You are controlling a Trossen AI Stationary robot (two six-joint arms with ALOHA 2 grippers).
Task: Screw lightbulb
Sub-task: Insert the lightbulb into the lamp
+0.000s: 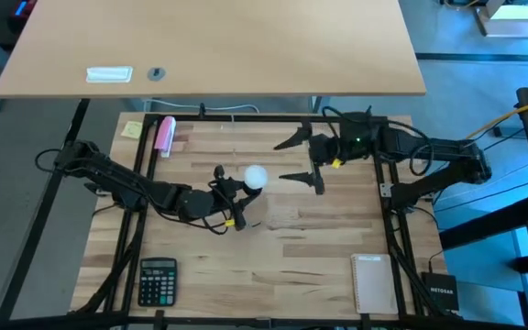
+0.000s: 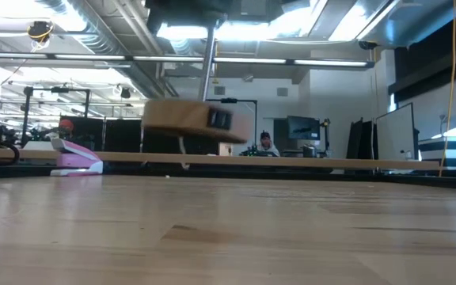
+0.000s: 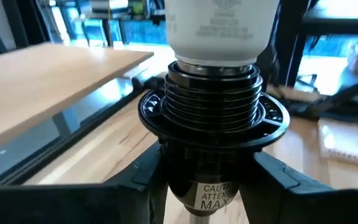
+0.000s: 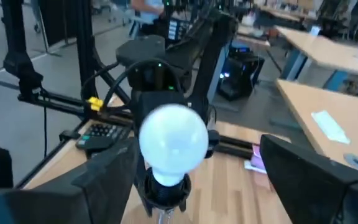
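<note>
The white lightbulb [image 1: 255, 176] sits with its base in the black socket [image 3: 213, 118], globe up. The socket's round wooden disc base [image 2: 184, 119] hangs clear above the table. My left gripper [image 1: 232, 197] comes from the table's left and is shut on the socket. My right gripper [image 1: 287, 160] is open just right of the bulb. In the right wrist view its fingers stand on either side of the bulb [image 4: 173, 140], apart from it. My left gripper pinches the socket's black lower body [image 3: 207, 180], below the threaded collar, between its two fingers [image 3: 138, 183]. The fingers come level from the table's left. The socket stands nearly upright in the hold, lifted clear of the table, bulb on top.
A calculator [image 1: 158, 280] lies near the front left, a white notepad [image 1: 371, 282] at the front right, and a pink object [image 1: 165, 135] with a yellow note [image 1: 133, 129] at the far left. A second table [image 1: 209, 46] stands beyond. A person [image 2: 267, 142] sits far behind.
</note>
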